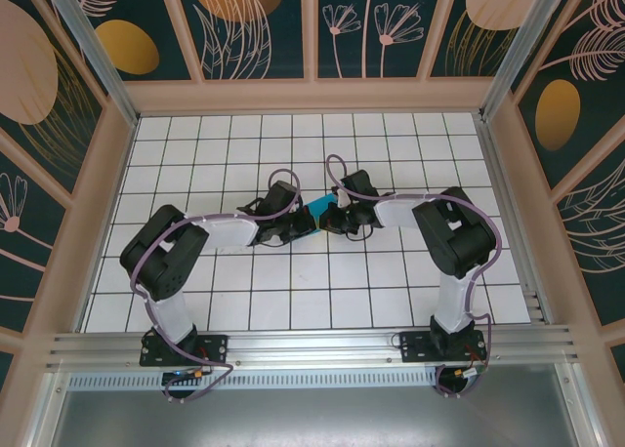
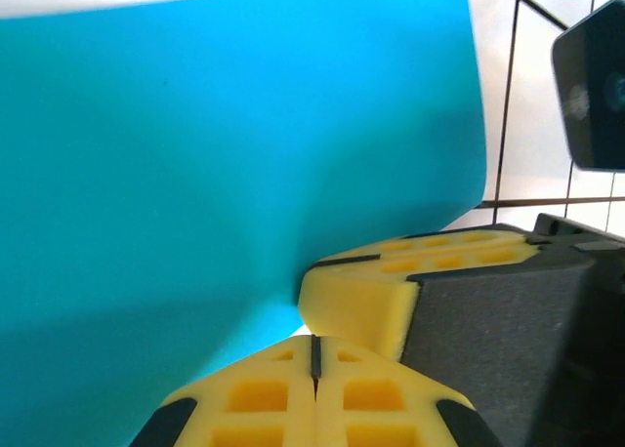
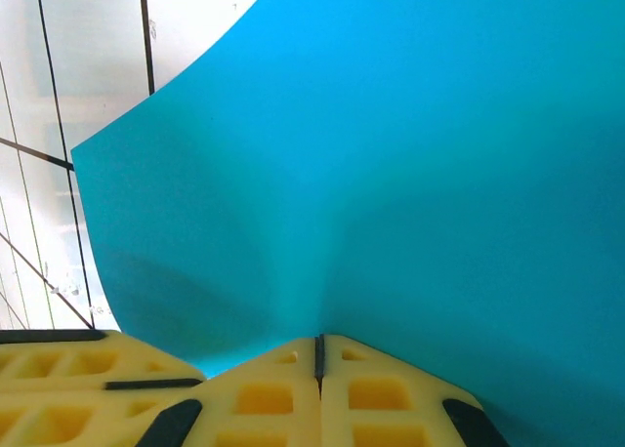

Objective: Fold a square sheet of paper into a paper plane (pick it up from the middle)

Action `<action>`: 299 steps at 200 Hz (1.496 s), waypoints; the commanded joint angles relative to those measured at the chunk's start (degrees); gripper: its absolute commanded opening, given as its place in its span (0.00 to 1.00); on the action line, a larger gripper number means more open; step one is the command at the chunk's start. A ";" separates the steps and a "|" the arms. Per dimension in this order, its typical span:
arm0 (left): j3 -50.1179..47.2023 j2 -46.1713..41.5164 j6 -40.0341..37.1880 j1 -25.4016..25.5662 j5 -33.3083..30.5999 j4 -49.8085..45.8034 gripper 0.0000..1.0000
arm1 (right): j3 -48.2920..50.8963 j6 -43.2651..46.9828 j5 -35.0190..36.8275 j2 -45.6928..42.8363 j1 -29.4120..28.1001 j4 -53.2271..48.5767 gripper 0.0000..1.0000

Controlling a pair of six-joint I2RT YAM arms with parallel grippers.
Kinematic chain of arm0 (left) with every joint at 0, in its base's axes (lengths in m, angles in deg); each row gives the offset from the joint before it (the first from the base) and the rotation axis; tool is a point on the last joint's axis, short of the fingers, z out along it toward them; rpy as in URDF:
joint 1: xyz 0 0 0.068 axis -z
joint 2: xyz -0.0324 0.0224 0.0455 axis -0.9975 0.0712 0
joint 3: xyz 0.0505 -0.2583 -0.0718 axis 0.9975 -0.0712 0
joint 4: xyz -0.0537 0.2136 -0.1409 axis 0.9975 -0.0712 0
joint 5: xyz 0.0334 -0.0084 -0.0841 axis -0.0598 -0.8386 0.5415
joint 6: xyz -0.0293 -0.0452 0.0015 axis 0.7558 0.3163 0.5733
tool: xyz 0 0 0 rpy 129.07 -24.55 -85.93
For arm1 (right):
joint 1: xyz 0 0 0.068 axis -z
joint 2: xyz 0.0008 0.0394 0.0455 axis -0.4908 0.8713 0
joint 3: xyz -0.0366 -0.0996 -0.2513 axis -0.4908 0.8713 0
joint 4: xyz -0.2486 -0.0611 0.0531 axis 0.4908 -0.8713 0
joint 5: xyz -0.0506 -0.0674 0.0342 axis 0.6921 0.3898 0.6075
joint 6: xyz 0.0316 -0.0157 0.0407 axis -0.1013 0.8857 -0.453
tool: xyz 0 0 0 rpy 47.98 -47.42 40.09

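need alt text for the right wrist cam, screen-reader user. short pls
A bright cyan-blue sheet of paper is pinched at its lower edge between the shut yellow fingers of the right claw at bottom centre, and bows up and away from them. White tiled table with dark grid lines shows at the upper left.

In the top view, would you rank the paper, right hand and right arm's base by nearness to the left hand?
1. paper, held in the left hand
2. right hand, across the paper
3. right arm's base, near right edge
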 commanded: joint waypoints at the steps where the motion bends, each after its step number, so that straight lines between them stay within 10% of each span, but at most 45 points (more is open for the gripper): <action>1: 0.95 1.22 -0.97 0.11 -1.08 -0.36 0.00 | -0.53 1.33 0.52 2.05 0.26 -1.71 0.03; 103: 0.08 5.06 0.59 0.18 -4.98 -8.06 0.00 | -0.23 1.95 1.37 2.10 0.26 -1.24 0.03; 235: -4.52 3.55 2.56 0.15 -5.55 -8.10 0.00 | 4.60 8.76 6.04 -0.09 14.45 2.93 0.05; 299: -5.26 3.39 2.94 0.17 -4.65 -6.34 0.00 | 9.87 7.37 0.85 -12.22 11.81 13.10 0.06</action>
